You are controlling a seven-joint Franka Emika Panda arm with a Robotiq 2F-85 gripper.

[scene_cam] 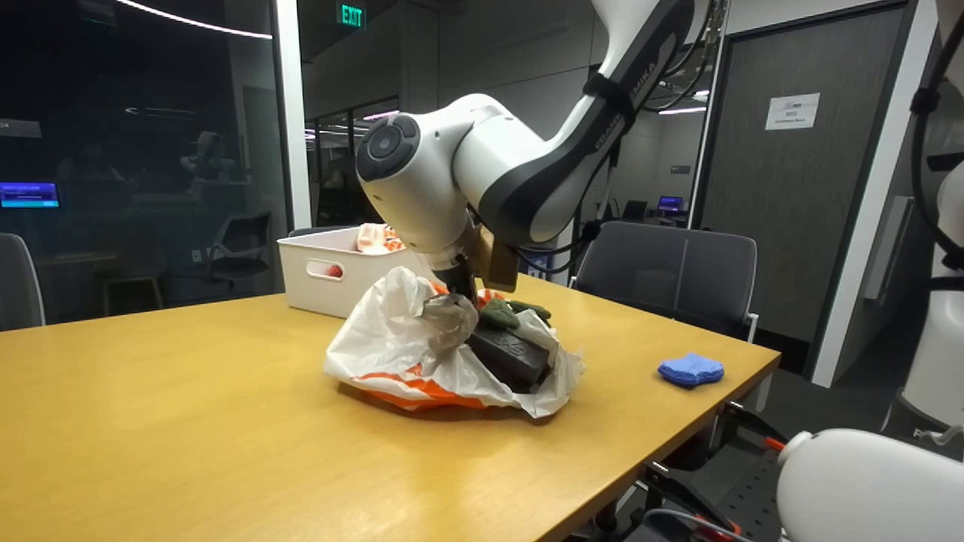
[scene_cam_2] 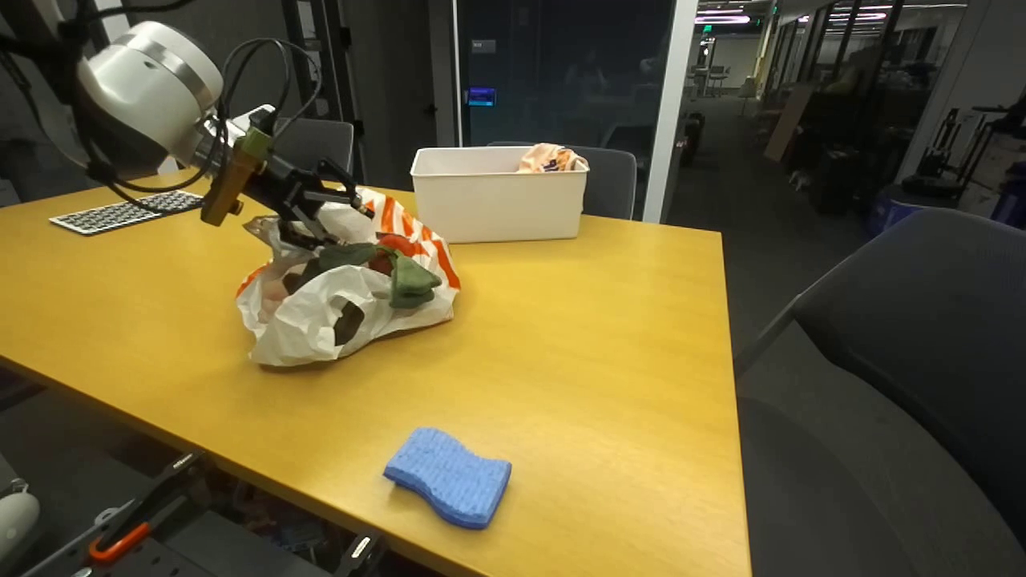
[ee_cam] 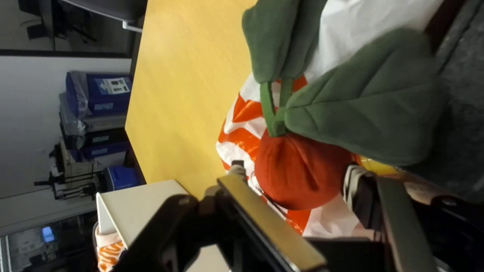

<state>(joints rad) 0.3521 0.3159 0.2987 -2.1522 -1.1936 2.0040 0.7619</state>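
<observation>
A red, green-leaved plush vegetable (ee_cam: 298, 166) sits in a crumpled bag (scene_cam_2: 313, 316), gripper (ee_cam: 295, 175) spread wide about it, white box (scene_cam_2: 497, 210) at the bag's two o'clock, blue sponge (scene_cam_2: 450, 479) at five in an exterior view.

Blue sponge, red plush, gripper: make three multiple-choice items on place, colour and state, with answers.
1. Where is the blue sponge?
A in the bin
B on a chair
C on the table

2. What colour are the leaves on the red plush?
A green
B white
C blue

3. How do the jaws of the gripper stand?
A pressed together
B apart
C hidden

1 C: both exterior views show it there.
2 A: the wrist view shows green cloth.
3 B: that view shows red plush between them.
</observation>
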